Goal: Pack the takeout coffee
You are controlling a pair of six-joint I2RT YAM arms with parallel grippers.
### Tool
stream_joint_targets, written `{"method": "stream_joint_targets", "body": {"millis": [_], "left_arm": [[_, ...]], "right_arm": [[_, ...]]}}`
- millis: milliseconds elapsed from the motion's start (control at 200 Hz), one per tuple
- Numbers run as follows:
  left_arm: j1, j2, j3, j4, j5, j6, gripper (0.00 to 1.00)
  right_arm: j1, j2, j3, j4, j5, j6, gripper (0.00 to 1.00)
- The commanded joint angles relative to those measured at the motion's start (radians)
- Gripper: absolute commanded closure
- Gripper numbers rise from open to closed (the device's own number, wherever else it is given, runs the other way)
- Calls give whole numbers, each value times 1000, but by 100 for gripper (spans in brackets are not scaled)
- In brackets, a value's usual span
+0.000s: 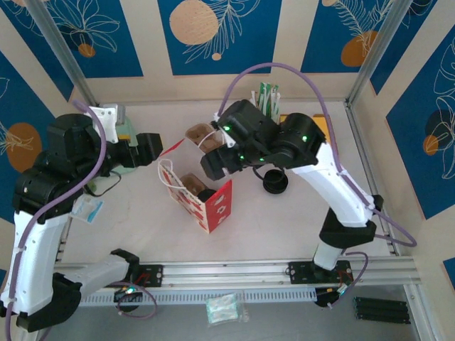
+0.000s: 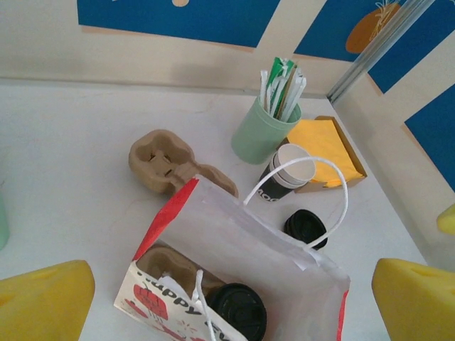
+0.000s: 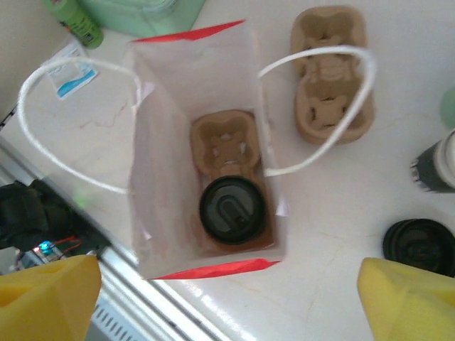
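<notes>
Coffee bagged, both grippers spread wide and empty.
The right gripper [image 3: 226, 302] hangs open over the bag [image 3: 170, 106]; the left gripper [image 2: 231, 302], at the bag's nine o'clock, gapes too. The takeout coffee [image 3: 232, 211] sits in the four-o'clock slot of the carrier [image 3: 226, 142] (lid on). The right gripper would best rise straight up, clear of the handle [image 3: 327, 50] looping at two o'clock.

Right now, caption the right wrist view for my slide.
Lidded coffee cup seated in a cardboard carrier inside the open paper bag, seen from above.
</notes>
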Motion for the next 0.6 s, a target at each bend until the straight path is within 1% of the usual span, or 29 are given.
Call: {"method": "stream_joint_targets", "body": {"millis": [0,160,310,380,515,595], "left_arm": [[5,32,58,36,17,14,0],[5,78,98,84,48,7,1],[4,106,96,144,67,-9,1],[5,112,81,187,73,-15,1],[3,131,53,272,82,-18,1],[1,158,53,307,93,-19,1]], "right_arm": [[-49,-73,-90,126,44,-4,3],[-162,-164,-232,262,-10,3,3],[-278,-264,-415,453,-68,5,4],[-369,-297,-489,515,-111,41,4],[-596,-324,-607,604,-314,153,5],[-699,-326,-676,671,-409,199,5]]}}
